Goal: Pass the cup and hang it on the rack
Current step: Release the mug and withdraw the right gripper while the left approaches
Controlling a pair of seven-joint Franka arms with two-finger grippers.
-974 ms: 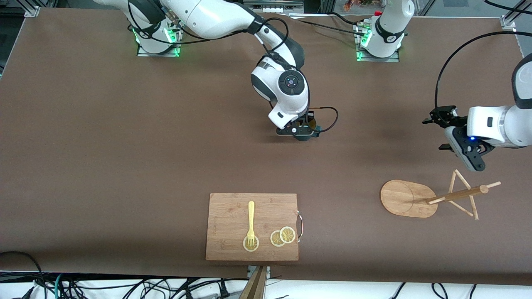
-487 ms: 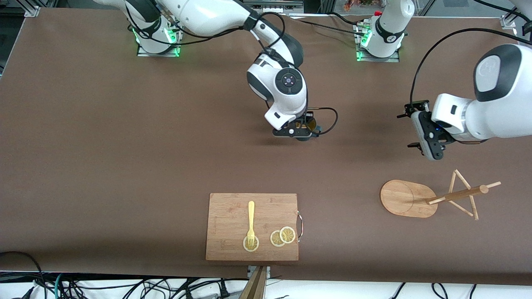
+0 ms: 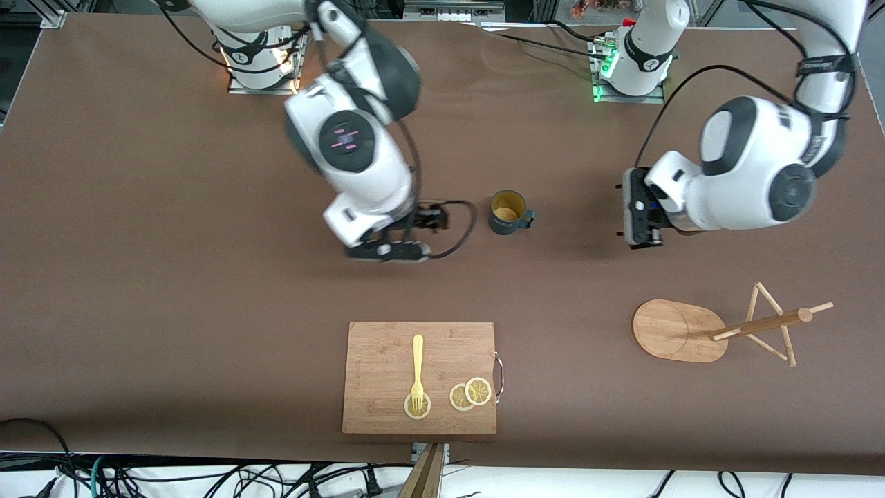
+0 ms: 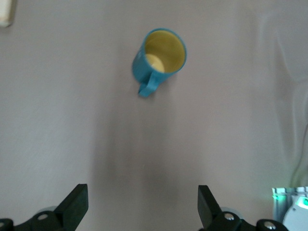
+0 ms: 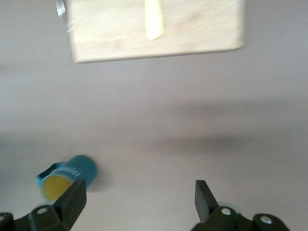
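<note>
On the bare table mid-way between the arms, the cup (image 3: pixel 507 212) stands upright, handle toward the left arm's end | left gripper (image 4: pixel 139 207) spread, empty | right gripper (image 5: pixel 139 204) spread, empty | we judge it rigid, light, slippery-glazed: pinch the rim wall, leaving the handle free for the rack (image 3: pixel 719 330).

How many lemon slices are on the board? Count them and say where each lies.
3, all on the board: one slice under the fork's tines, and an overlapping pair beside it, near the board's handle. None seem hidden.
</note>
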